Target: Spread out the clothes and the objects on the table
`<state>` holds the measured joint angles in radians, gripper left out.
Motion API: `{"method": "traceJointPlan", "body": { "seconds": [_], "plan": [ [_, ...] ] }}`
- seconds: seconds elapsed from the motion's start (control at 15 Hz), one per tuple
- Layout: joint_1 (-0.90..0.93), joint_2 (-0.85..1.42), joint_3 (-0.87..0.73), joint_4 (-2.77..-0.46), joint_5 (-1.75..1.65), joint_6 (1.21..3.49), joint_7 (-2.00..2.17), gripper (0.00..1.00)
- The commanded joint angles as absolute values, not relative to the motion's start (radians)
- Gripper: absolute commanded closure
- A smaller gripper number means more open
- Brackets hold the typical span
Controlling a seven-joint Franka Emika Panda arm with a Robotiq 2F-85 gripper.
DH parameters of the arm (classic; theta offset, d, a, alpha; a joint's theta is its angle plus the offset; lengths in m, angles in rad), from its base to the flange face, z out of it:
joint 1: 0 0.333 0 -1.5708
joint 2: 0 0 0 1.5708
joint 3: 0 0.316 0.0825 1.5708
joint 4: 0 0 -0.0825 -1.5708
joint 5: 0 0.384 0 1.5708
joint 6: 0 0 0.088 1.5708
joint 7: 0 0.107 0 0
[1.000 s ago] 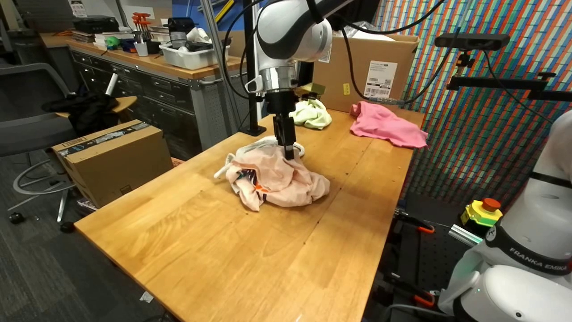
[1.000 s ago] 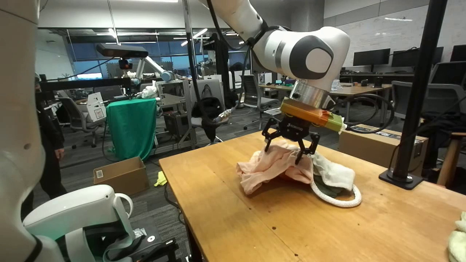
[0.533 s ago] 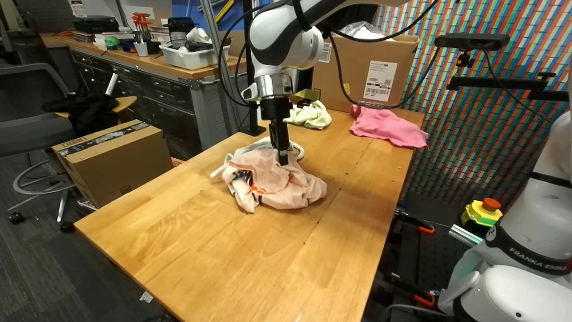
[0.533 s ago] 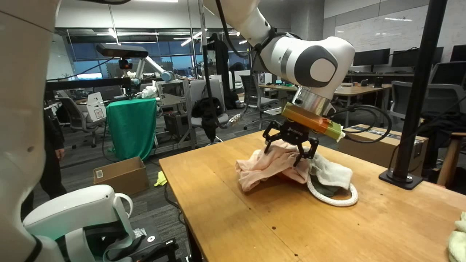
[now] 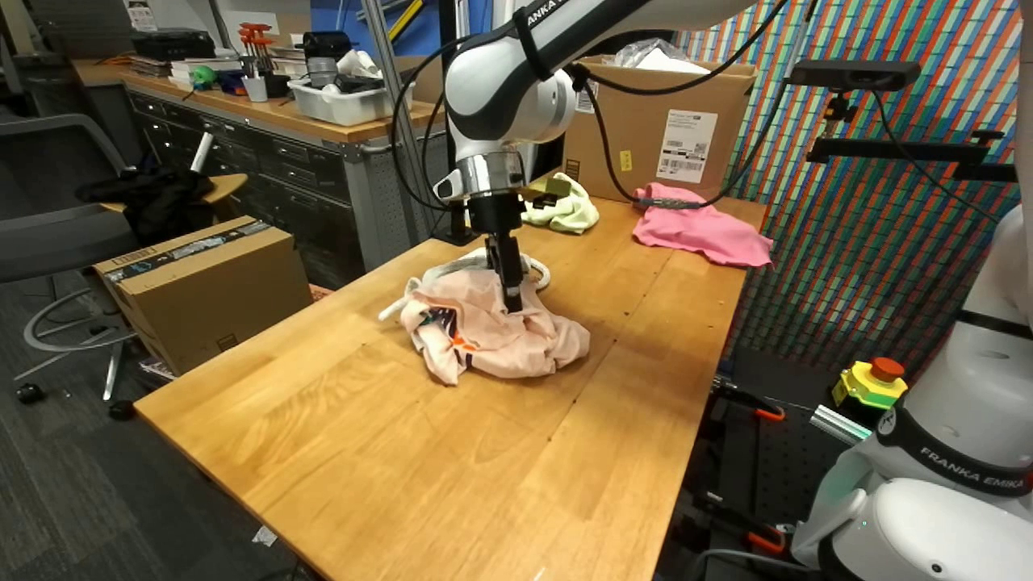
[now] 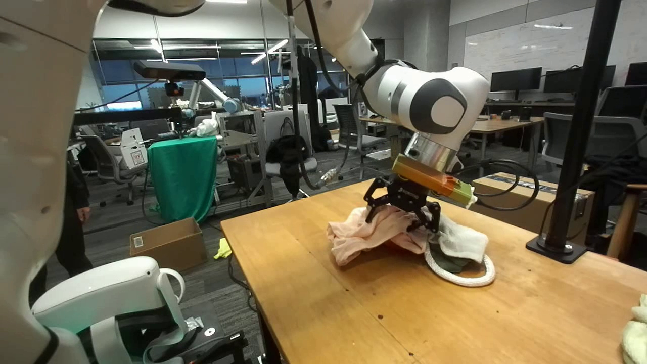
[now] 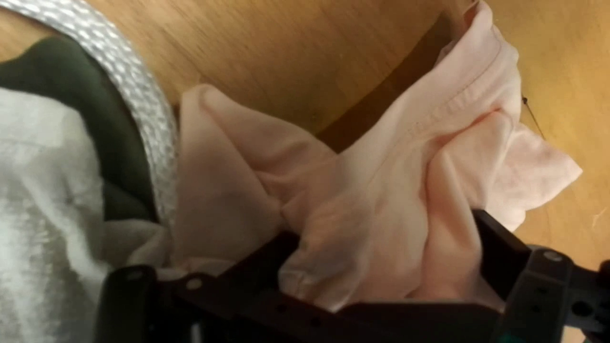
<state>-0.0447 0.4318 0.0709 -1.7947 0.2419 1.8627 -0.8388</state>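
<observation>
One peach garment (image 6: 356,240) lies bunched, inward of the far corner of the tabletop (image 6: 323,306) in an exterior view, straddled by the wide-set gripper (image 6: 390,224), white rope (image 6: 471,281) just right; best to pinch one layer, then draw toward the left corner.

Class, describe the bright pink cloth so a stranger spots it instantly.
In an exterior view, follow the wooden table to the big cardboard box at its far end. In front lies the bright pink cloth. Its vivid colour sets it apart from the pale green cloth left of it and the peach cloth nearer the camera.
</observation>
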Motion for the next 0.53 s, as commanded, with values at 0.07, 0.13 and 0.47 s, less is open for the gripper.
{"method": "traceJointPlan", "body": {
  "seconds": [0.07,0.13,0.47],
  "plan": [
    [-0.055,0.479,0.087,-1.744,0.219,1.842,-0.855,0.26],
    [-0.056,0.476,0.086,-1.746,0.215,1.848,-0.858,0.29],
    [-0.071,0.445,0.076,-1.762,0.213,1.889,-0.846,0.61]
  ]
}}
